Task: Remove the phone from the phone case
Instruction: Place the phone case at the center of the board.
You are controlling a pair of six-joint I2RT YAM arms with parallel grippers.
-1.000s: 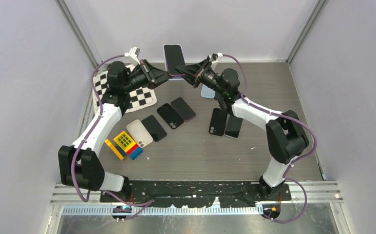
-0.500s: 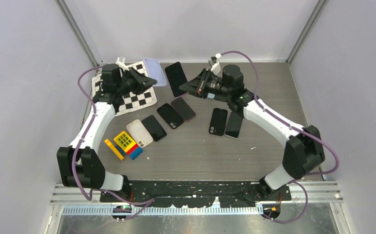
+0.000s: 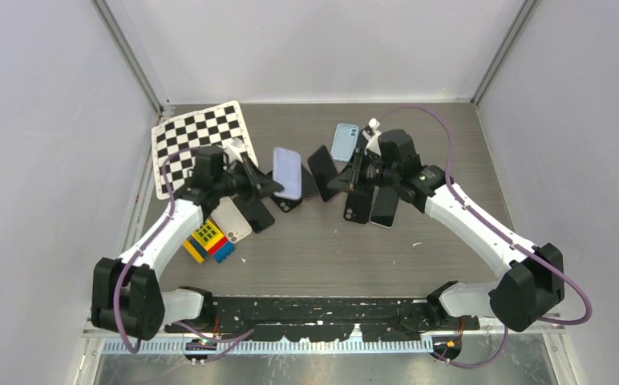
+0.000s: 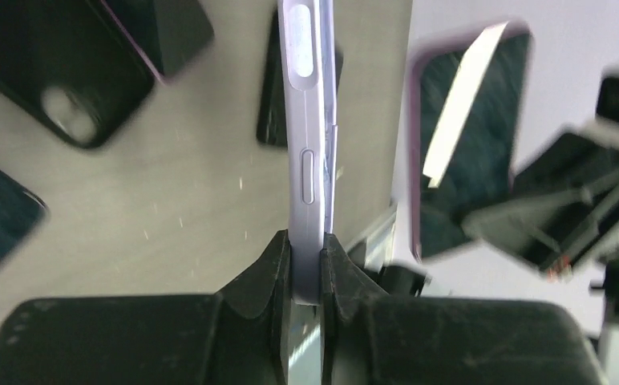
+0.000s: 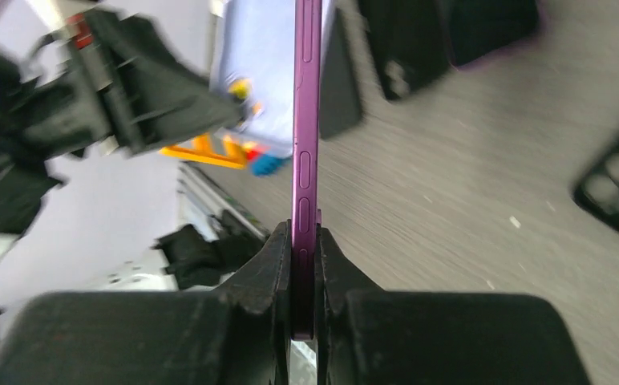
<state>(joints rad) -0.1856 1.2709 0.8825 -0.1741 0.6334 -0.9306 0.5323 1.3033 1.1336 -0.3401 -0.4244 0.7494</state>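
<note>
Phone case (image 4: 308,144) in left tool (image 4: 306,249), phone (image 5: 306,120) in right tool (image 5: 306,241), arms angled inward

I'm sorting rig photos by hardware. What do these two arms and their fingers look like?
The left arm and right arm have white link shells and bulky black joints. A purple cable trails along each. The fingers are black wedges tapering toward the tips.

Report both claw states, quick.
Left claw: closed on the lavender case.
Right claw: closed on the purple phone.
</note>
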